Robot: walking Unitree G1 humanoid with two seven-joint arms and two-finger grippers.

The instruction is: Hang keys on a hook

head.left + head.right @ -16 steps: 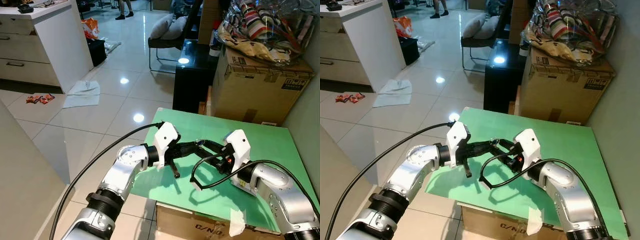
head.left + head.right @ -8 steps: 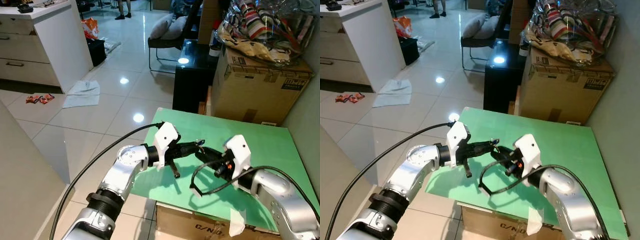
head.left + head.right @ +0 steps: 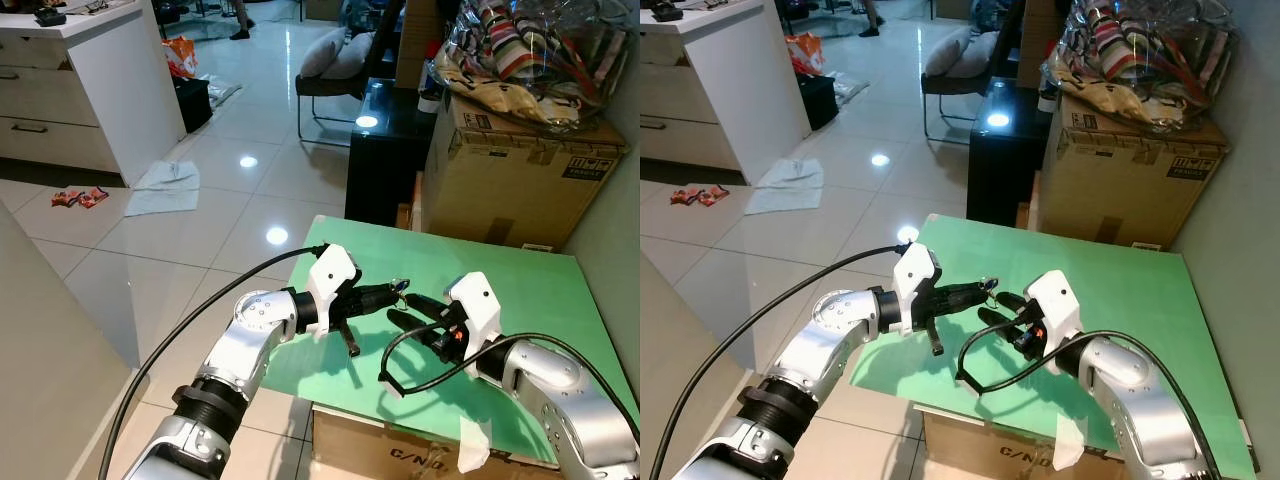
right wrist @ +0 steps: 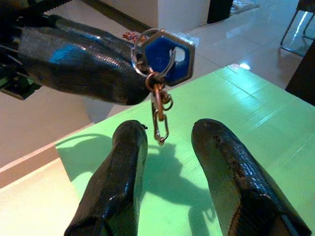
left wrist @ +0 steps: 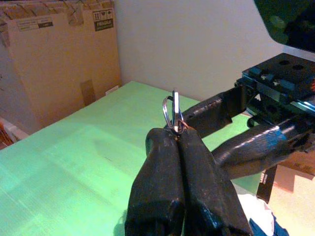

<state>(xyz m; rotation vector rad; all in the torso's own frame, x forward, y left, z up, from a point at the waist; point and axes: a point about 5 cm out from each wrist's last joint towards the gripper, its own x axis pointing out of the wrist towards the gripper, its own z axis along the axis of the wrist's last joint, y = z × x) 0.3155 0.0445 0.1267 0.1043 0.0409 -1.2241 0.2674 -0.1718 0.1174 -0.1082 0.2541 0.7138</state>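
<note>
Over the green table [image 3: 520, 290] the two silver arms meet tip to tip. The left gripper [image 3: 397, 291] reaches in from the 9 o'clock side, its two black fingers pressed tight together on the keys [image 4: 165, 56]: a blue hexagonal key head on a steel split ring, with a short chain of small brass-coloured links and a clip hanging straight down from it. In the left wrist view the ring [image 5: 172, 113] stands up edge-on out of the pinched fingertips. The right gripper [image 3: 402, 308] comes from the 3 o'clock side, just below and beside the left one, with its fingers spread apart and nothing between them; in the right wrist view the dangling chain hangs above the gap between those two fingers without touching either. A black cable [image 3: 410, 355] loops down from the right wrist over the table's near edge. At 12 o'clock beyond the table sits a cardboard box [image 3: 510, 170] heaped with striped cloth under clear plastic, with a black side table [image 3: 385, 150] to its left. Out on the glossy tiled floor at 10 o'clock lies a pale cloth [image 3: 165, 187] beside a white counter [image 3: 110, 80].
</note>
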